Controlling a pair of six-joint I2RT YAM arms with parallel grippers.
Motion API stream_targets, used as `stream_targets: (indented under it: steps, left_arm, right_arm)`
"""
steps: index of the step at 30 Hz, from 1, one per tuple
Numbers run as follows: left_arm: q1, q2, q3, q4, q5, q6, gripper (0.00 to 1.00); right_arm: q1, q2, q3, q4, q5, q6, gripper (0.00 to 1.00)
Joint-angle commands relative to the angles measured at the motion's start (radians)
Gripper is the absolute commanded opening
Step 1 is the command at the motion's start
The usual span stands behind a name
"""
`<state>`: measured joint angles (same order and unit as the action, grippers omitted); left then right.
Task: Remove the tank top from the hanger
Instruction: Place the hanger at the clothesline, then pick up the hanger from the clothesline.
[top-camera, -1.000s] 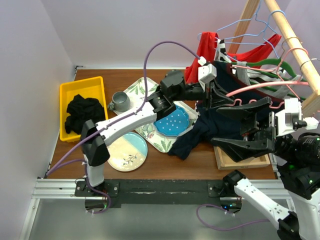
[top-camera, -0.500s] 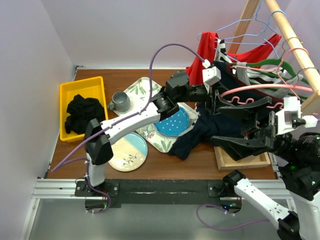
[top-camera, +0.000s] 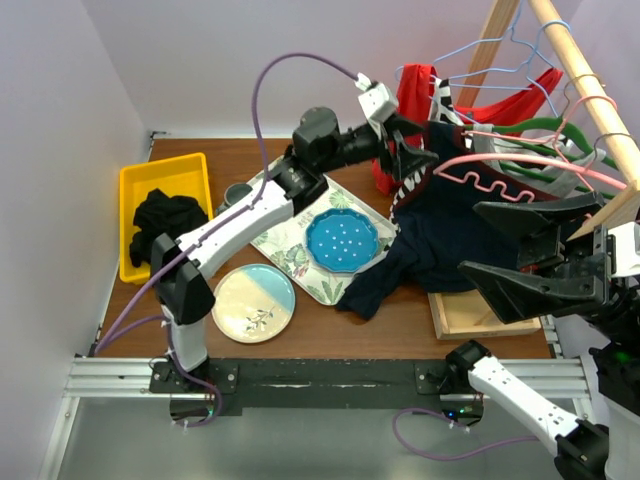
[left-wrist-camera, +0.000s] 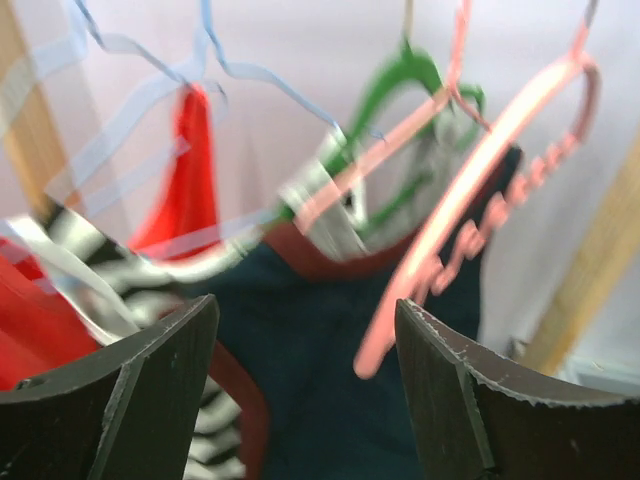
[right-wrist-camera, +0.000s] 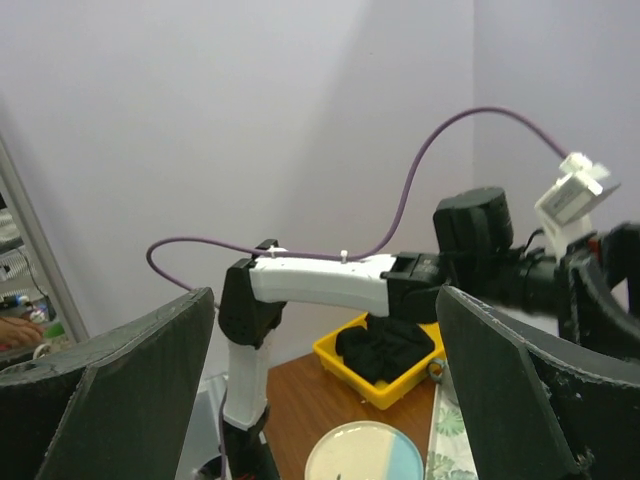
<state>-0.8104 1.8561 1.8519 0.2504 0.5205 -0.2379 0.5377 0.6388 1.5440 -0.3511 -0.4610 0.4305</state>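
A navy tank top with red trim hangs behind an empty pink hanger on the wooden rail, and its lower part drapes onto the table. My left gripper is raised at the garment's upper left edge, open and holding nothing. In the left wrist view its fingers frame the navy tank top, with the pink hanger just ahead. My right gripper hovers open in front of the tank top's right side. In the right wrist view this gripper has nothing in it and faces the left arm.
The rail also carries a red garment, a striped one, blue wire hangers and a green hanger. On the table are a yellow bin with black cloth, a grey mug, a floral tray with a blue plate, another plate and a wooden board.
My left gripper has opened and moved back and to the left, from the tank top's middle to its upper edge. My right gripper has drawn back to the right, still open.
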Motion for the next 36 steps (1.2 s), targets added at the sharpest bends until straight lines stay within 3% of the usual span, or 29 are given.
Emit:
stream_targets:
  steps: [1, 7, 14, 21, 26, 30, 36]
  left_arm:
    - [0.037, 0.096, 0.255, -0.048, 0.038, 0.063, 0.77]
    - [0.068, 0.228, 0.435, -0.046, 0.127, 0.066, 0.83]
    - [0.071, 0.301, 0.448, 0.065, 0.193, 0.012, 0.85]
    - [0.071, 0.356, 0.471, 0.069, 0.239, -0.005, 0.86]
    - [0.068, 0.319, 0.419, 0.058, 0.300, -0.011, 0.76]
    - [0.057, 0.220, 0.279, 0.090, 0.305, 0.011, 0.66]
    - [0.004, 0.161, 0.254, -0.054, 0.288, 0.130, 0.57]
  right_arm:
    - [0.002, 0.007, 0.015, 0.014, 0.019, 0.027, 0.97]
    - [0.002, 0.001, 0.005, 0.014, 0.015, 0.028, 0.97]
    - [0.002, 0.004, 0.024, 0.001, 0.016, 0.016, 0.97]
    - [0.004, -0.001, 0.019, -0.006, 0.024, 0.004, 0.96]
    - [0.002, -0.004, -0.001, 0.006, 0.031, 0.002, 0.96]
    - [0.002, -0.007, -0.013, 0.017, 0.035, 0.004, 0.96]
    - [0.002, -0.013, -0.033, 0.027, 0.039, 0.007, 0.96]
